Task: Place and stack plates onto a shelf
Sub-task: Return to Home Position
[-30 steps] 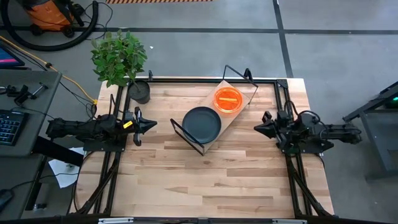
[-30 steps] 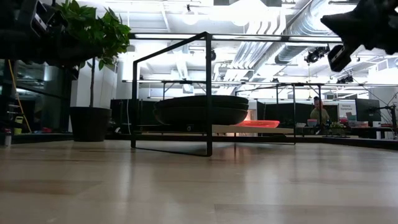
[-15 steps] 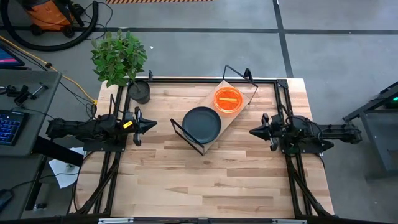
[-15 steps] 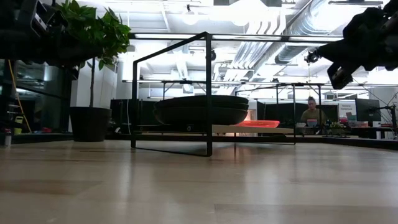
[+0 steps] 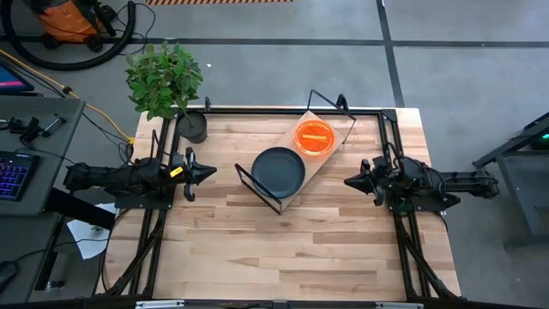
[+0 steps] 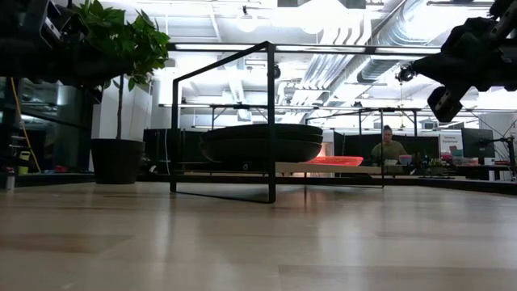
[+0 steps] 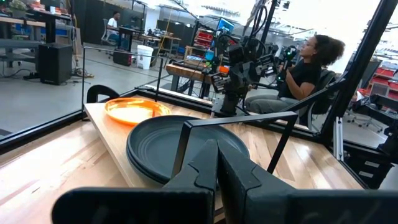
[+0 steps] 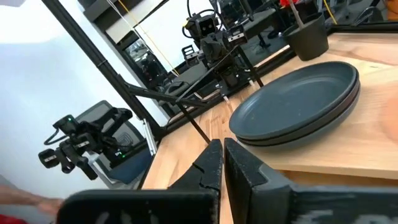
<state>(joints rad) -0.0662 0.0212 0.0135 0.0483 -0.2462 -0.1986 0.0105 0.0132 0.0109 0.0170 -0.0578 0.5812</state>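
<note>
Moved: right hand (image 5: 350,182) has dipped at the table's (image 5: 257,249) right edge, closed, empty.
Left hand (image 5: 210,172): opposite, closed, empty.
Shelf (image 5: 311,169): grey plates (image 5: 278,170) beside orange plates (image 5: 314,138); arms stand clear.

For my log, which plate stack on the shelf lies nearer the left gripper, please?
The dark grey stack, on the shelf end toward the left gripper; the orange stack lies beyond it.

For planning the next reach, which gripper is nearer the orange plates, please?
Right: the right gripper is near the orange plates; the left gripper sits beyond the grey plates.
</note>
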